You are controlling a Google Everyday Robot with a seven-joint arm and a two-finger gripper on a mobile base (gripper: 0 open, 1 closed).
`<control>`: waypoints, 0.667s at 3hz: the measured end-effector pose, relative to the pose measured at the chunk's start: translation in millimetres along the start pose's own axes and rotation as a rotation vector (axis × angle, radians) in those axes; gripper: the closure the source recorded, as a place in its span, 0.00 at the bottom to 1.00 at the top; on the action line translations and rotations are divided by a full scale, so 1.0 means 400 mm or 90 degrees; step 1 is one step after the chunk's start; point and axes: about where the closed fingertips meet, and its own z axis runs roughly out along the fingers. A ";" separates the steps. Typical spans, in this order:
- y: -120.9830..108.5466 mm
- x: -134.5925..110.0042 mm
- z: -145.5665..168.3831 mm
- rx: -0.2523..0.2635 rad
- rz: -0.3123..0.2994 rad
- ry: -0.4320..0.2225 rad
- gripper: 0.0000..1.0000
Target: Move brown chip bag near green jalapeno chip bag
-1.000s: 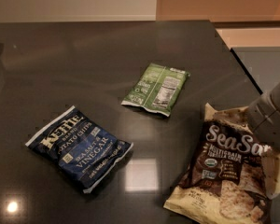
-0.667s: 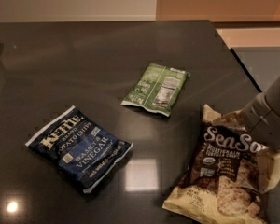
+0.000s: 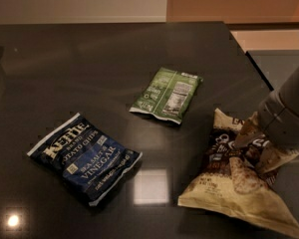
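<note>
The brown chip bag (image 3: pixel 234 190) lies at the front right of the dark table (image 3: pixel 89 59), crumpled, with its upper end bunched and raised. My gripper (image 3: pixel 259 146) comes in from the right and is closing on that upper end, hiding much of the lettering. The green jalapeno chip bag (image 3: pixel 167 93) lies flat near the table's middle, label side up, up and to the left of the brown bag and apart from it.
A dark blue Kettle vinegar chip bag (image 3: pixel 84 156) lies flat at the front left. The table's right edge (image 3: pixel 251 59) runs just behind my arm, with lighter floor beyond it.
My gripper has begun to close on the brown bag's upper end. The bag has crumpled and shifted slightly; its lettering is now mostly covered. The other bags have not moved.
</note>
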 end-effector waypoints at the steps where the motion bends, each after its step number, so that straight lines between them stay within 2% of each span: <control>1: -0.031 0.010 -0.026 0.023 0.016 0.014 0.95; 2: -0.093 0.022 -0.059 0.072 0.020 0.039 1.00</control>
